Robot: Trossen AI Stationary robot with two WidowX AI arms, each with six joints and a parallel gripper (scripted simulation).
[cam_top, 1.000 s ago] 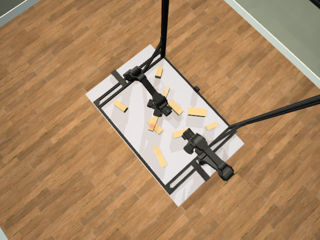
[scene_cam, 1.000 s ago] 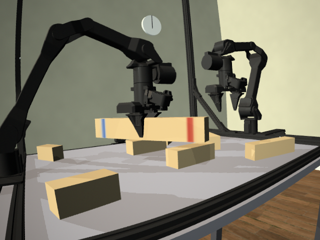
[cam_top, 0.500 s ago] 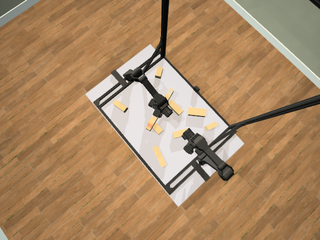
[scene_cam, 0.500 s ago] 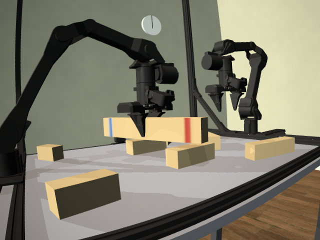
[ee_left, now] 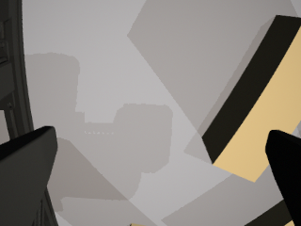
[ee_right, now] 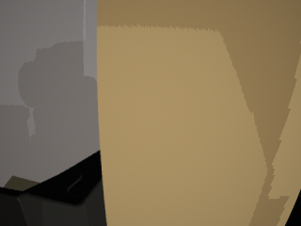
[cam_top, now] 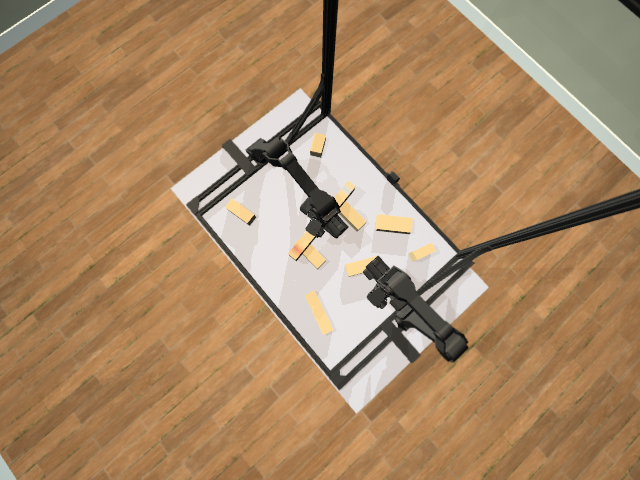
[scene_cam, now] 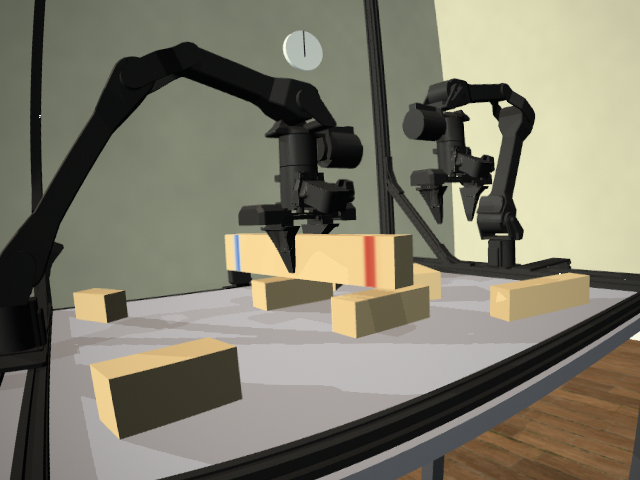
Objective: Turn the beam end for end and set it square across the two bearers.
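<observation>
Up over the two bearers, the beam (cam_top: 301,245) (scene_cam: 330,258) (ee_right: 183,113), level or nearly so, roughly square across them. Red band at the end over the near bearer (cam_top: 314,257) (scene_cam: 379,312); blue band toward the far bearer (cam_top: 353,216) (scene_cam: 293,293). Whether its underside touches either: cannot tell.

Right gripper (cam_top: 323,219) (scene_cam: 305,253) (ee_right: 188,193) clamped on the beam, fingers on both sides near mid-length, arm reaching in from above. Left gripper (cam_top: 375,281) (scene_cam: 454,221) (ee_left: 162,137) spread wide, nothing between its fingers, well apart from the beam.

Loose timber around the pair: a short block (cam_top: 360,266) (scene_cam: 427,281) partly under the left gripper in the top view; a wide block (cam_top: 393,223) and a small block (cam_top: 422,252) toward the frame rail (cam_top: 423,214). On the opposite side, a long block (cam_top: 318,312) (scene_cam: 540,297). Behind the right arm's reach, a stubby block (cam_top: 317,144) (scene_cam: 98,305) and a dark-sided block (cam_top: 240,211) (scene_cam: 168,392), both apart from the bearers.

Main overhead obstacle at the beam: the right arm itself, hiding its middle from the top.
</observation>
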